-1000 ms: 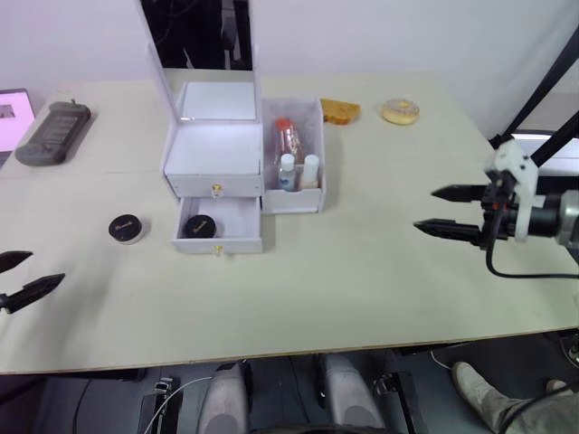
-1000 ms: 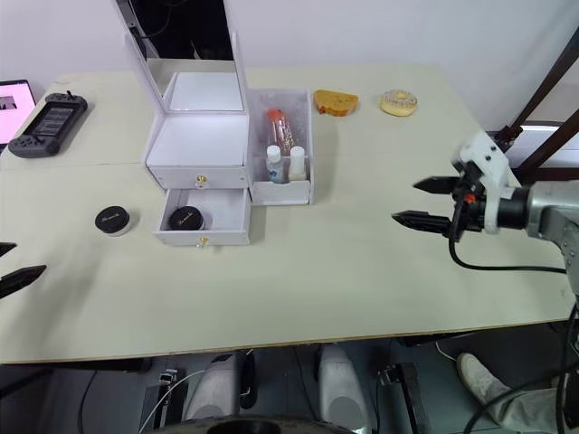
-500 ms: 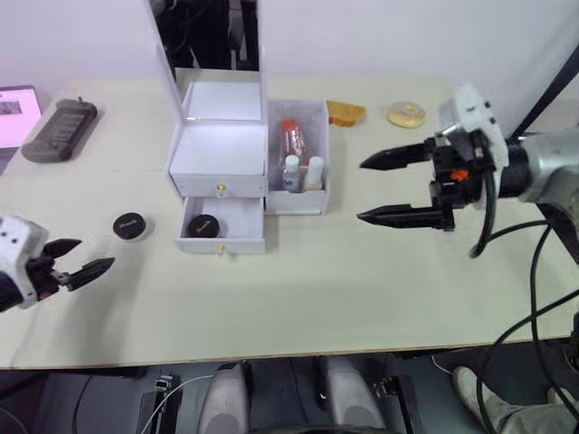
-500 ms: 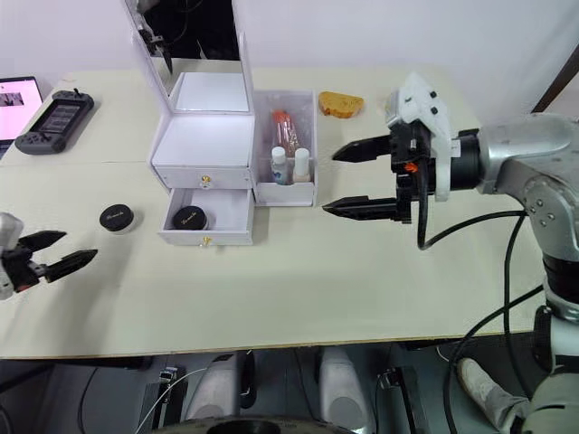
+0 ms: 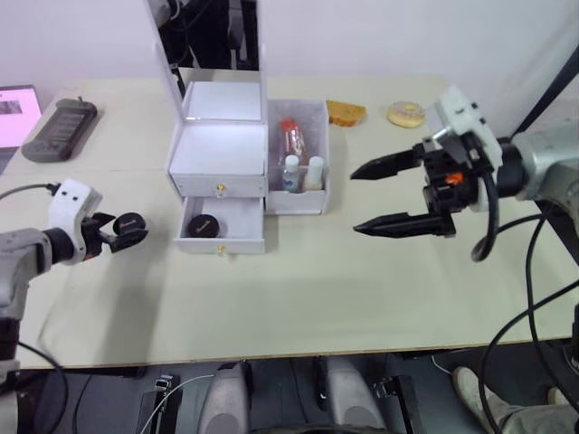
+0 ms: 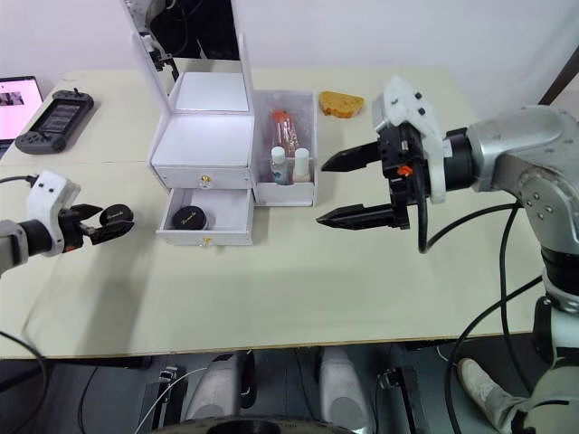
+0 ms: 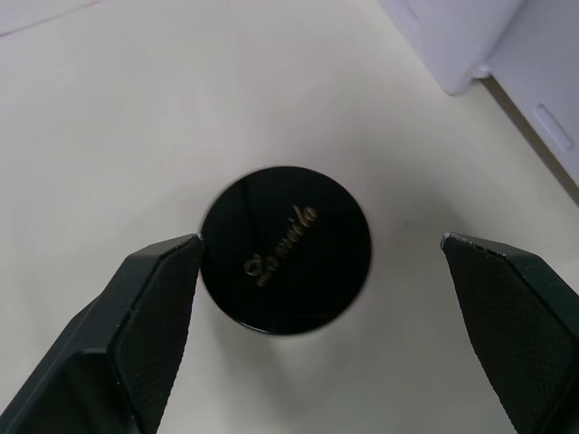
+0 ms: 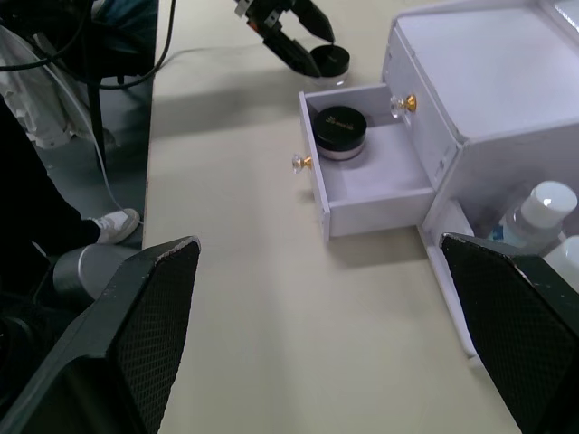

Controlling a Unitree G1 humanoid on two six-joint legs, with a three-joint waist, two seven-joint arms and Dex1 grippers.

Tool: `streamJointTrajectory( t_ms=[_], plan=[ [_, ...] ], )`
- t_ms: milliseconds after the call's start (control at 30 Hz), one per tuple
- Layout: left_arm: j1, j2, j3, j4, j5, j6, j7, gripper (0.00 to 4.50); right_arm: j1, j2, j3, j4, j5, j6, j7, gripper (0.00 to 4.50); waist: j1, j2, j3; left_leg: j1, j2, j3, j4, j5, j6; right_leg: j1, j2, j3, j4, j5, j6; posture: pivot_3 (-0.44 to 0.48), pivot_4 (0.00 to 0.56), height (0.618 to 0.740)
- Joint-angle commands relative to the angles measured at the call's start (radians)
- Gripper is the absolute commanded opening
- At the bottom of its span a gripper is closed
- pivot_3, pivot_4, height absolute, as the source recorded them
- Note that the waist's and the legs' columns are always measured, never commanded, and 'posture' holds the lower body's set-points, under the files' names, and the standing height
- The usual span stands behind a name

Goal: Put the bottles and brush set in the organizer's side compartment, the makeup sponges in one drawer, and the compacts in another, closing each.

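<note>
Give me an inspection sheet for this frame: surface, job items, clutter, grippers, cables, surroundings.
Surface: beige table.
Job items: organizer with its lower drawer open, one compact inside; second compact on the table; bottles in the side bin.
Clutter: two pastries, handheld console.
Grippers: left gripper open around the loose compact; right gripper open over the table.
Cables: black cables along the right arm.
Surroundings: white wall; a person's shoe on the floor.
</note>
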Motion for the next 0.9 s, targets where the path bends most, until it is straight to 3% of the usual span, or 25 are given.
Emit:
streamJointTrajectory(
  t_ms=[33,400,500,567,900],
  plan=[
    [-0.053,0.008,-0.022,0.047,0.025,-0.005,-0.003,4.44,0.010,-0.021,-0.060,-0.018,0.017,-0.015,0.001,4.50,0.002,0.000,0.000,0.000,0.000,0.000,0.000,0.000,0.000,0.000,0.000,0.000,0.000,0.000,0.000,0.000,0.150,0.740],
    [-0.147,-0.021,-0.107,0.207,0.091,-0.078,-0.037,4.44,-0.011,-0.011,-0.057,-0.032,0.031,0.014,-0.043,4.50,0.000,0.000,0.000,0.000,0.000,0.000,0.000,0.000,0.000,0.000,0.001,0.001,0.000,0.000,0.000,0.000,0.150,0.740],
    [-0.162,-0.039,-0.109,0.240,0.090,-0.099,-0.052,3.63,0.001,-0.014,-0.056,-0.036,0.036,0.020,-0.045,4.50,0.006,0.000,0.000,0.000,0.000,0.000,0.001,0.000,0.000,0.000,0.001,0.001,0.000,0.000,0.000,0.000,0.150,0.740],
    [-0.165,-0.040,-0.112,0.251,0.098,-0.110,-0.060,2.68,0.009,-0.019,-0.054,-0.039,0.038,0.022,-0.044,4.50,0.012,0.000,0.000,0.000,0.000,0.000,0.001,0.000,0.000,0.000,0.001,0.001,0.000,0.000,0.000,0.000,0.150,0.740],
    [-0.124,0.062,-0.042,0.174,0.063,-0.116,-0.149,2.67,0.021,-0.019,-0.047,-0.034,0.038,0.014,-0.027,4.50,0.017,0.000,0.000,0.000,0.001,0.000,0.001,0.000,0.000,0.000,0.001,0.001,0.000,0.000,0.000,0.000,0.150,0.740]
  ],
)
